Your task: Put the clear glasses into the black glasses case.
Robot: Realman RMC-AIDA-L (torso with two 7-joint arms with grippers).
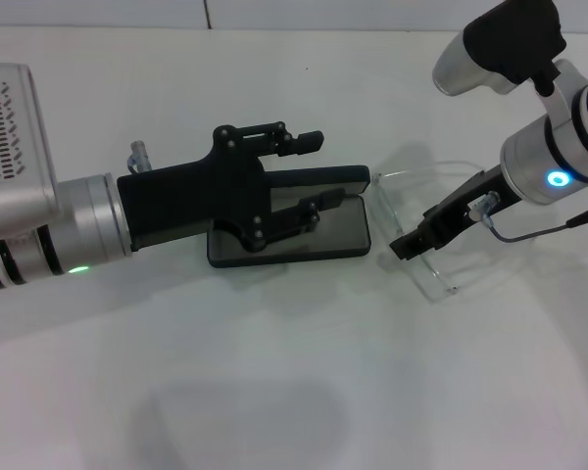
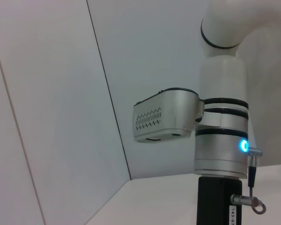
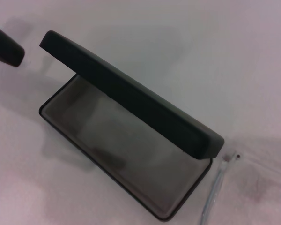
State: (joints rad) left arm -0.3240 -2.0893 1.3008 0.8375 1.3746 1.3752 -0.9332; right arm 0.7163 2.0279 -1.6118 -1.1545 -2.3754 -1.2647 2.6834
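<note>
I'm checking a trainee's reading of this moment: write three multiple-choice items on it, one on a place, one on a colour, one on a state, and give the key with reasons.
1. Where do the clear glasses lie?
A. Inside the case
B. On the table, off the case's end nearer the right arm
C. On top of the lid

2. What colour is the lining of the black glasses case?
A. Red
B. Grey
C. White

3. How is the case's lid?
A. Raised, tray uncovered
B. Shut flat
C. Detached, lying apart

Key:
1 B: the head view shows the clear frame on the white table beside the case, with the right gripper at it.
2 B: the right wrist view shows a glossy grey tray.
3 A: the lid stands up over the tray, with the left gripper at the case.
</note>
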